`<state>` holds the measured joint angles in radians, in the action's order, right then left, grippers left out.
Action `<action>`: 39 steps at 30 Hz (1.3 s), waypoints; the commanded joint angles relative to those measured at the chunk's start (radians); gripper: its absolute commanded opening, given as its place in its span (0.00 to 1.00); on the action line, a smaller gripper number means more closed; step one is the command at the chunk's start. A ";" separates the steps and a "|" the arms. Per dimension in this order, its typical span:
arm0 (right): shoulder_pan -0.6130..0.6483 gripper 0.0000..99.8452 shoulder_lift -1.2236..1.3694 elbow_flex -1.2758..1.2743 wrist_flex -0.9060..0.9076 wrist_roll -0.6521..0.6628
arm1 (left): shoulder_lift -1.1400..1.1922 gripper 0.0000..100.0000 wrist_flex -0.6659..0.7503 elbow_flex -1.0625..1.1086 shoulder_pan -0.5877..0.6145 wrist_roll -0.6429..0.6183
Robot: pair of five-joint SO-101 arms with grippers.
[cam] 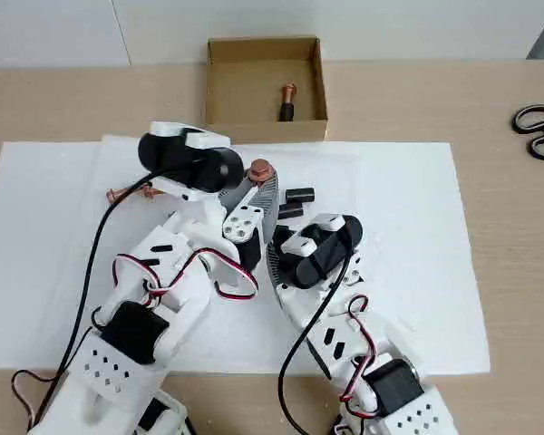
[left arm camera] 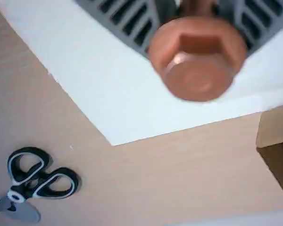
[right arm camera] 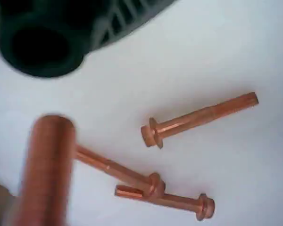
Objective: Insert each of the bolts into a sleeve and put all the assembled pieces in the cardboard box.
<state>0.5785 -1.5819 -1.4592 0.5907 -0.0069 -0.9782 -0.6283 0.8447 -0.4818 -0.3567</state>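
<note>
While the left gripper [left arm camera: 198, 21] pinches a copper bolt [left arm camera: 198, 61] by its shank, the hex head juts out past the grey fingertips and the long axis runs back between them. The right wrist view adds the other end of that shank, close and blurred, standing apart from a black sleeve [right arm camera: 37, 44]. The sleeve's open bore faces the camera, and the right gripper [right arm camera: 61, 33] is narrowed tight around it. Three loose bolts [right arm camera: 198, 120] lie on white paper [right arm camera: 217, 52] beyond this gripper, pointing different ways. Past the left gripper lie scissors [left arm camera: 35, 181]. In the high view, the cardboard box [cam: 219, 86] sits beyond both grippers, holding an assembled piece [cam: 287, 101] whose copper head points away from them.
</note>
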 commanded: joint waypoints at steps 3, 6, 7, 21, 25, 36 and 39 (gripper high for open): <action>0.005 0.00 -0.021 0.008 -0.019 -0.012 | -0.005 0.01 0.032 -0.007 -0.008 -0.044; 0.005 0.00 -0.022 0.008 -0.019 -0.012 | -0.005 0.01 0.032 -0.007 -0.025 -0.046; 0.005 0.00 -0.022 0.008 -0.019 -0.012 | -0.003 0.01 0.032 -0.007 -0.034 -0.046; 0.005 0.00 -0.025 0.008 -0.019 -0.012 | -0.002 0.01 -0.025 0.001 -0.051 -0.046; 0.005 0.00 -0.025 0.008 -0.018 -0.012 | -0.003 0.01 -0.018 0.048 -0.051 -0.046; 0.007 0.00 -0.025 0.008 -0.018 -0.012 | -0.002 0.01 -0.023 0.099 -0.051 -0.043; 0.007 0.00 -0.025 0.008 -0.018 -0.012 | 0.000 0.01 -0.023 0.143 -0.054 -0.043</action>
<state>0.5831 -1.5865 -1.4653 0.5923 -0.0069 -0.9828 -0.6483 0.9674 -0.5324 -0.3951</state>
